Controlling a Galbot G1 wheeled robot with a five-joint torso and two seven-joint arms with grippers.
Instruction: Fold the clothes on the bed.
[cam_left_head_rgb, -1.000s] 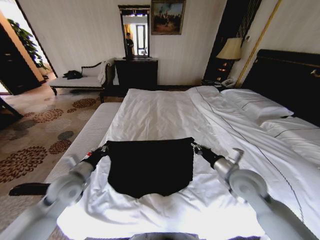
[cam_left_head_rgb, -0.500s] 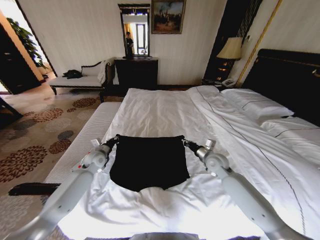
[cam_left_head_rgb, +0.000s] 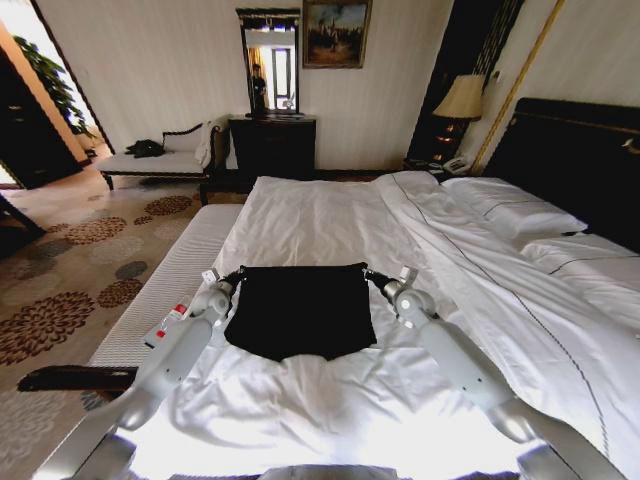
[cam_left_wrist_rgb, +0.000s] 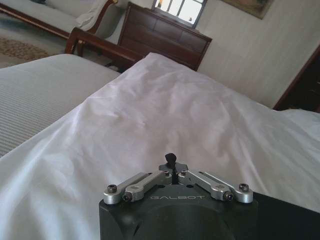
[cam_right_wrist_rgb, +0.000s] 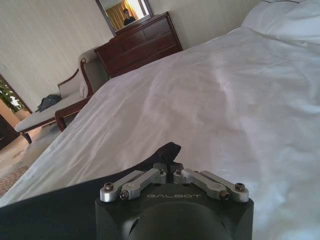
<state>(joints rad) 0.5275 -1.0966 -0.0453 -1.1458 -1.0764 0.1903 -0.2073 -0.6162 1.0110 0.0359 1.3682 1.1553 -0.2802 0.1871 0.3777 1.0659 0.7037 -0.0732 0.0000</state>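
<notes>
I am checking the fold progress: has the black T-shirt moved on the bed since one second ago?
Yes. The black T-shirt has moved away from the robot, farther up the bed toward the dresser.

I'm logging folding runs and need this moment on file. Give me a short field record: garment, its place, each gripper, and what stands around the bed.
garment: black T-shirt, stretched flat between the two grippers, no lettering showing
surface: white bed, sheet wrinkled near the shirt
left gripper: shut on the shirt's far left corner
right gripper: shut on the shirt's far right corner
pillows: at the dark headboard, on the right
beyond the bed: dark dresser, bench, lamp
</notes>
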